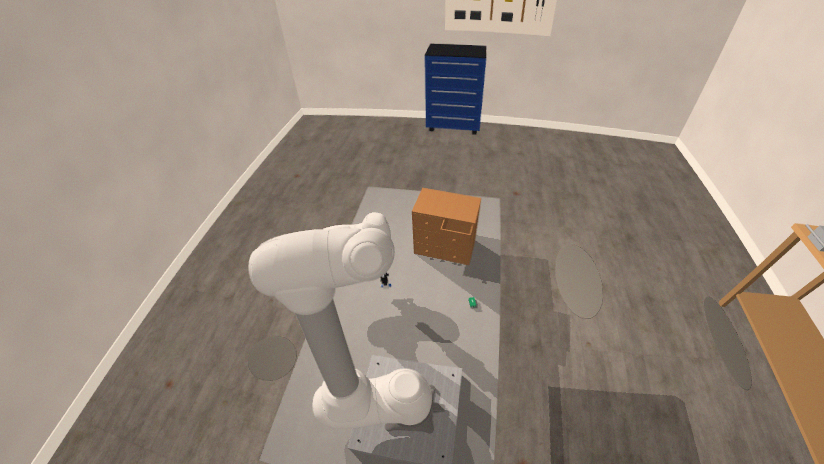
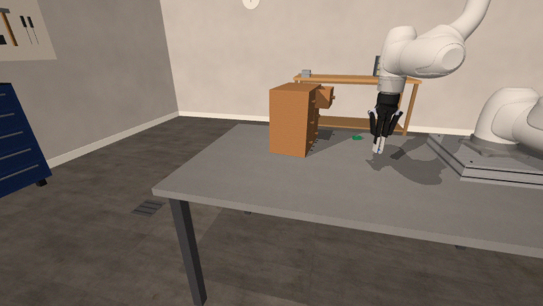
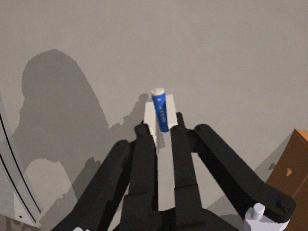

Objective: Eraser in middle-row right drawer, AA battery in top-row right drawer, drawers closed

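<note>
The tool (image 3: 161,130) is pinching the battery (image 3: 158,109) on its side above the desk (image 2: 265,178), while the green eraser (image 2: 356,137) is lying nearby and the chest (image 2: 292,117) is standing beyond with its top right drawer (image 2: 325,96) out.
</note>
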Robot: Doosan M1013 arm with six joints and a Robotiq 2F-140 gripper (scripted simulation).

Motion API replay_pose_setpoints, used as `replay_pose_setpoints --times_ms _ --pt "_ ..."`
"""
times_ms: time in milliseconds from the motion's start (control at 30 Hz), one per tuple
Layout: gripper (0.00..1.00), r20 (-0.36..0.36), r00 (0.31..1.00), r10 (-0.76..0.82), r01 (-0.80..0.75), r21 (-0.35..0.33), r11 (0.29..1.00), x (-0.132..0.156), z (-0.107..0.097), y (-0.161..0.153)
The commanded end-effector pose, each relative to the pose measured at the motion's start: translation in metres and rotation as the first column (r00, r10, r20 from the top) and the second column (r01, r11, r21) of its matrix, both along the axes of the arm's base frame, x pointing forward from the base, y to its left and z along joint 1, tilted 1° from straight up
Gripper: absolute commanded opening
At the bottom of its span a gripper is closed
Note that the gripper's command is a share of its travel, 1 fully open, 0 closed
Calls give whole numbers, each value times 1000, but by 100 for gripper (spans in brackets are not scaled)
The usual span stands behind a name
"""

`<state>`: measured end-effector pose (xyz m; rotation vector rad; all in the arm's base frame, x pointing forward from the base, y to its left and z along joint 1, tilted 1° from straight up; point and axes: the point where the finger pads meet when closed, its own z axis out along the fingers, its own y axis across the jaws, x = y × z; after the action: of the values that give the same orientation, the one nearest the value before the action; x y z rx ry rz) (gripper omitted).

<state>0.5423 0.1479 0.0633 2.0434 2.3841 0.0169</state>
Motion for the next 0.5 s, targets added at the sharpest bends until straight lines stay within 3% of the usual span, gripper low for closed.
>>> replay_pose_setpoints --times_ms 0,100,300,367,400,433,467 --pt "6 0 1000 0 0 0 1000 0 2 0" --pt "6 -1 1000 -23 23 0 1000 1 2 -3" --pt "6 -3 952 -306 306 2 952 14 2 -38" --pt "6 -3 952 -306 306 2 952 14 2 -38" --pt "6 -4 916 -401 401 2 916 17 2 -51" --pt "6 -4 916 -401 401 2 916 17 2 -51" --pt "6 -5 865 -502 502 3 865 21 2 -66"
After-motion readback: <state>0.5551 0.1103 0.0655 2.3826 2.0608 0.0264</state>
